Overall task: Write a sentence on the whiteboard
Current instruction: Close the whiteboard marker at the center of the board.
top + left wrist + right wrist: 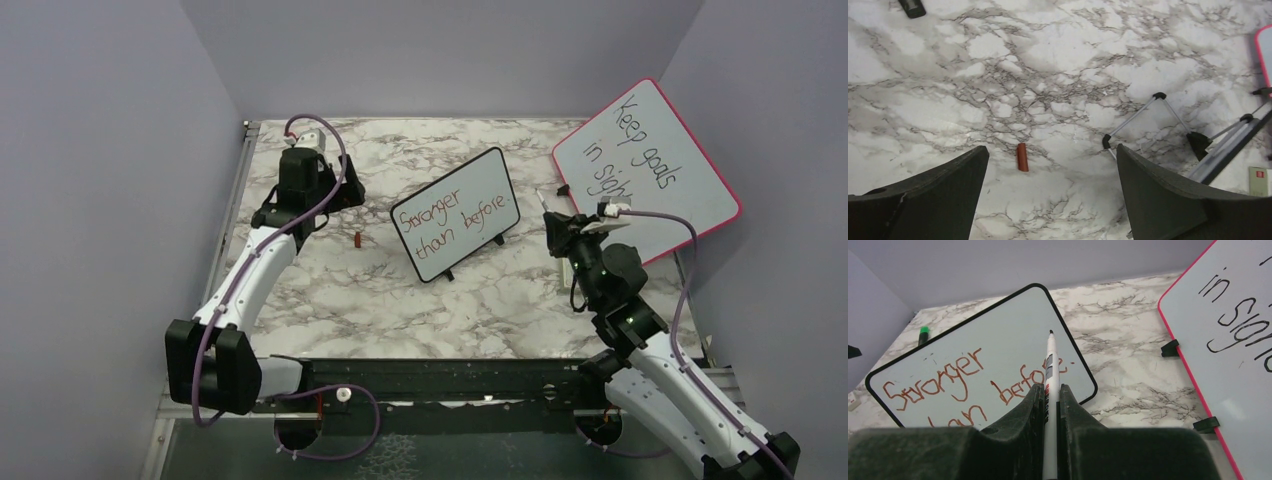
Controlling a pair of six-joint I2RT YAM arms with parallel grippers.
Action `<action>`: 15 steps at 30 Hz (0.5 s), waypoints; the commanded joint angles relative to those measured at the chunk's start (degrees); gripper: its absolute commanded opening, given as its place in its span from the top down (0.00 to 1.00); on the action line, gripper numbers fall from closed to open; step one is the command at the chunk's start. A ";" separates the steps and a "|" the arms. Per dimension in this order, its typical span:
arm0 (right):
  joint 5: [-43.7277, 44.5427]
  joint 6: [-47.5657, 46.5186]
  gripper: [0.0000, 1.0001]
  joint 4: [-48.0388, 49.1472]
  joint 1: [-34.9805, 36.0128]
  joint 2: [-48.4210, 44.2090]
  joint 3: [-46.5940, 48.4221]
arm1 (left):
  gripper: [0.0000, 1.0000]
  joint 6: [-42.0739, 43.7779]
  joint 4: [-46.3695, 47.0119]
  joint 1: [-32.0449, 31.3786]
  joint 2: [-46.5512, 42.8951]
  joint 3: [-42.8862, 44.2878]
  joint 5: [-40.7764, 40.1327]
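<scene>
Broadly, a marble-patterned worktop (pixel 330 300) carries a pink-framed board (pixel 690 190) leaning at the far right. The smaller whiteboard (pixel 480 185) stands near the middle. It is white with a thin black frame and rounded corners, propped on little black feet and turned at an angle. The sentence (pixel 452 215) on it, in reddish-brown handwriting over two lines, reads "Stronger than before."

The left tool (pixel 1052 150) hangs over the worktop left of the whiteboard, its fingers spread wide and holding nothing. The right tool (pixel 1050 387), right of the whiteboard, is pressed together on a white marker (pixel 1050 365), whose dark tip points toward the board's right edge. A small red cap (pixel 1022 157) lies on the marble below the left tool.
</scene>
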 commanded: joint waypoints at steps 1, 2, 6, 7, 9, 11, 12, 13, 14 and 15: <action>-1.36 0.53 0.99 -0.20 -0.16 -1.83 -0.83 | 0.09 0.08 -5.53 0.35 3.57 1.36 -6.12; -1.47 0.53 0.99 -0.18 -0.12 -2.02 -0.83 | 0.11 0.01 -5.86 0.35 4.45 1.21 -6.28; -2.02 0.83 0.99 -0.18 -0.20 -2.15 -0.92 | 0.16 0.03 -8.05 0.35 8.62 1.81 -4.70; -2.19 0.87 0.99 -0.10 -0.16 -2.13 -0.99 | 0.17 0.13 -8.82 0.35 9.85 2.05 -4.31; -2.43 1.03 0.99 0.04 -0.16 -2.13 -1.14 | 0.20 0.16 -9.56 0.35 11.82 2.14 -3.92; -2.74 1.22 0.99 0.22 -0.15 -2.28 -1.32 | 0.23 0.08 -9.74 0.35 13.51 1.83 -3.49; -2.81 1.32 0.99 0.23 -0.16 -2.42 -1.40 | 0.24 0.23 -9.79 0.35 14.36 1.70 -3.22; -2.75 1.37 0.99 0.27 -0.15 -2.54 -1.44 | 0.25 0.51 -10.01 0.27 15.24 1.79 -3.15; -2.71 1.25 0.99 0.25 -0.19 -2.62 -1.44 | 0.26 0.74 -10.43 0.26 16.28 2.06 -3.20; -2.69 1.23 0.99 0.15 -0.16 -2.73 -1.44 | 0.28 1.10 -10.75 0.26 17.15 2.36 -3.16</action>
